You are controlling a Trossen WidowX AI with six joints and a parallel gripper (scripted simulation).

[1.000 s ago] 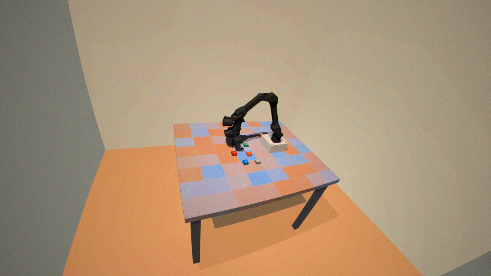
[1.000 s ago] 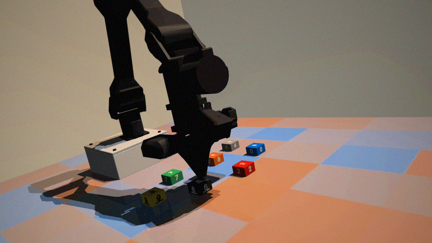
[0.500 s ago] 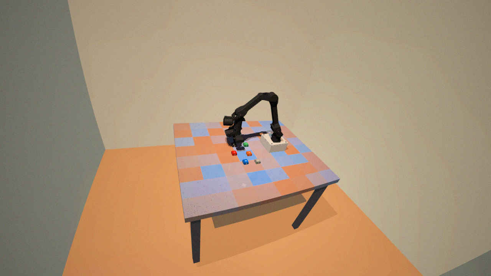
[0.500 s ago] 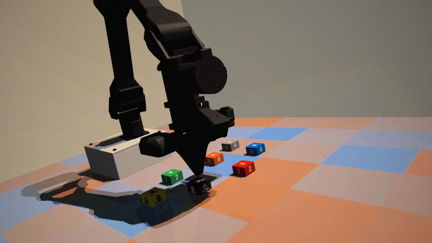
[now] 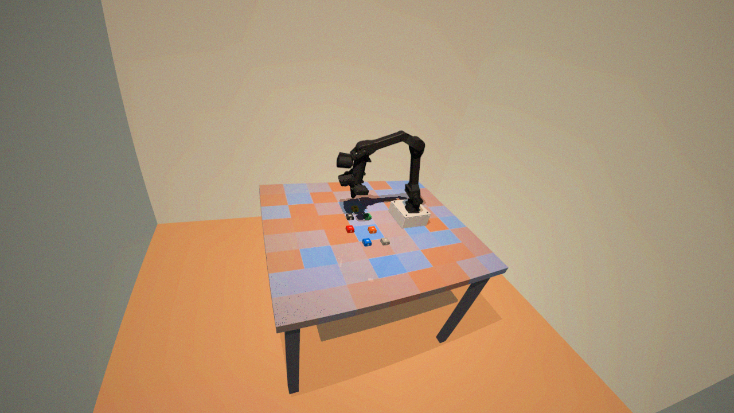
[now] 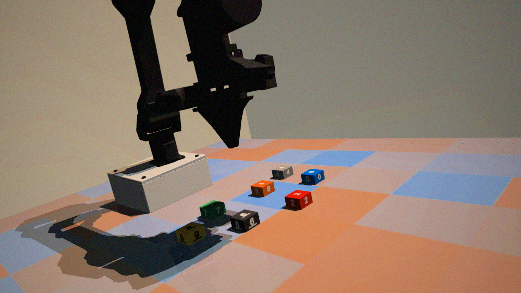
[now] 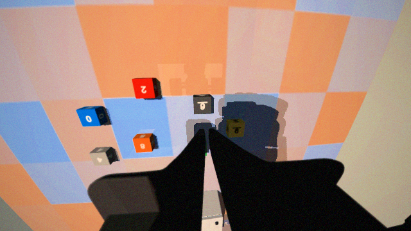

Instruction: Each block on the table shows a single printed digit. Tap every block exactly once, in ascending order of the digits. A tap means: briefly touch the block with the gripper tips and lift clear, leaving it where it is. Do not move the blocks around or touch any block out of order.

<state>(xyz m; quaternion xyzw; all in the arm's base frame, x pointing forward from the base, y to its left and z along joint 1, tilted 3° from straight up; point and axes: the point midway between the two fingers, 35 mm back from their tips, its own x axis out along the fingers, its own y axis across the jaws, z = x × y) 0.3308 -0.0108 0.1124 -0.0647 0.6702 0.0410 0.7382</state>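
patchwork orange, blue and mauve tabletop [image 5: 308,285] [image 6: 419,240] [image 7: 154,35], black arm [image 5: 416,167] [image 6: 145,54]

Cuboid blocks lie apart: blue 0 [image 5: 366,241] [image 6: 312,176] [image 7: 89,117], red 2 [image 5: 350,229] [image 6: 298,200] [image 7: 143,88], grey 4 [image 5: 385,241] [image 6: 282,172] [image 7: 100,157], black 6 [image 5: 349,217] [image 6: 245,220] [image 7: 202,104], green 7 [image 5: 367,216] [image 6: 213,209] [image 7: 205,154], orange 8 [image 5: 371,230] [image 6: 262,188] [image 7: 143,143], shadowed yellow 9 [image 5: 354,209] [image 6: 191,233] [image 7: 236,128] at wrist-view four o'clock

The black arm [image 5: 386,140] arches over the patchwork table [image 5: 292,282].

Plain Walls Around an Orange Floor

A beige wall [image 5: 590,154] [image 6: 54,73] fills the upper right of the top view; a grey wall [image 5: 51,154] [image 6: 382,73] spans its left edge. The orange floor [image 5: 179,308] covers the lower left, with shadow at bottom centre.
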